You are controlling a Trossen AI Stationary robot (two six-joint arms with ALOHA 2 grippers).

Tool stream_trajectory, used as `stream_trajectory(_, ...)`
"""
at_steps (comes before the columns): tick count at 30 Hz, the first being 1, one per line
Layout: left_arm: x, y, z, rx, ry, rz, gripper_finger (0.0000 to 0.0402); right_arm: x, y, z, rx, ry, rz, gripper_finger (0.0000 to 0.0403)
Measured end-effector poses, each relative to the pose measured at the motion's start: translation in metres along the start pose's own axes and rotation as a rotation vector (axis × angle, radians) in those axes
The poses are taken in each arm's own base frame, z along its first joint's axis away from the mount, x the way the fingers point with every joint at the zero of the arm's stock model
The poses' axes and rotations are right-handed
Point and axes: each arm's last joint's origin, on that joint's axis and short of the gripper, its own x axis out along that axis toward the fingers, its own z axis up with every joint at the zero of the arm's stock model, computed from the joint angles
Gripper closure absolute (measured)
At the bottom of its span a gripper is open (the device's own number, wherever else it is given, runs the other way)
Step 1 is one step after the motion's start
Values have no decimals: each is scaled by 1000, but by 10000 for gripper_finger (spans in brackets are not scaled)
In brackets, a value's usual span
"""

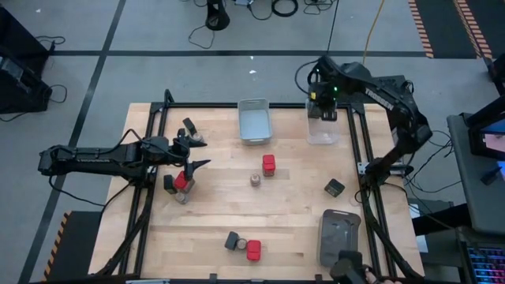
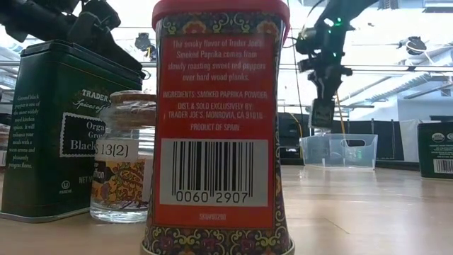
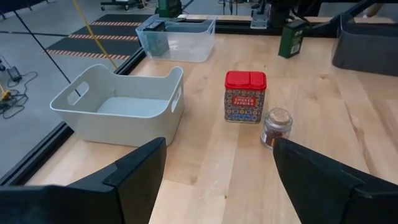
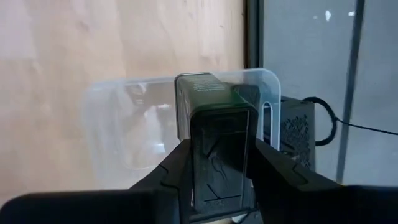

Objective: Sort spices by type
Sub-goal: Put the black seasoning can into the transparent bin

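My right gripper (image 1: 322, 109) hangs over the clear bin (image 1: 322, 128) at the table's far right, shut on a dark tin (image 4: 214, 93). In the low view the dark tin (image 2: 322, 113) hangs above the clear bin (image 2: 340, 150). My left gripper (image 1: 197, 152) is open above the table's left side, just beyond a standing cluster of a red-capped container (image 1: 181, 179), a black tin (image 1: 169, 184) and a jar (image 1: 184, 195). The left wrist view looks across at a red-capped container (image 3: 245, 96) and a tan-topped jar (image 3: 277, 126) standing mid-table. My right gripper pinches the dark tin between its two fingers (image 4: 177, 168), one on each side wall (image 4: 217, 124). It comes from above, pointing down. The tin is lifted clear and hangs upright below the fingers, over the clear bin's opening.
A light grey bin (image 1: 253, 120) sits at the far middle, a dark grey bin (image 1: 339, 237) at the near right. Loose spices: a black tin (image 1: 334, 187) on the right, and a black tin (image 1: 233, 240), jar (image 1: 243, 245) and red-capped one (image 1: 253, 250) near the front edge.
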Motion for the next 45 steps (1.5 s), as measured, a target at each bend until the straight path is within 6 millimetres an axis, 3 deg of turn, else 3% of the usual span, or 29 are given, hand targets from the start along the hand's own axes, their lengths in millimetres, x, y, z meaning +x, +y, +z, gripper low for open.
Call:
stream_trajectory(6,0,0,0,-3,0,0,100,19,6,-5,-30,41,14,292)
stream_trajectory(13,0,0,0,-4,0,0,100,30,-1,-1,-19,58,-40,291)
stream_trajectory(34,0,0,0,-4,1,0,100,85,-7,9,-16,156,55,291)
stream_trajectory(45,0,0,0,-4,1,0,100,92,-7,9,-7,170,68,291)
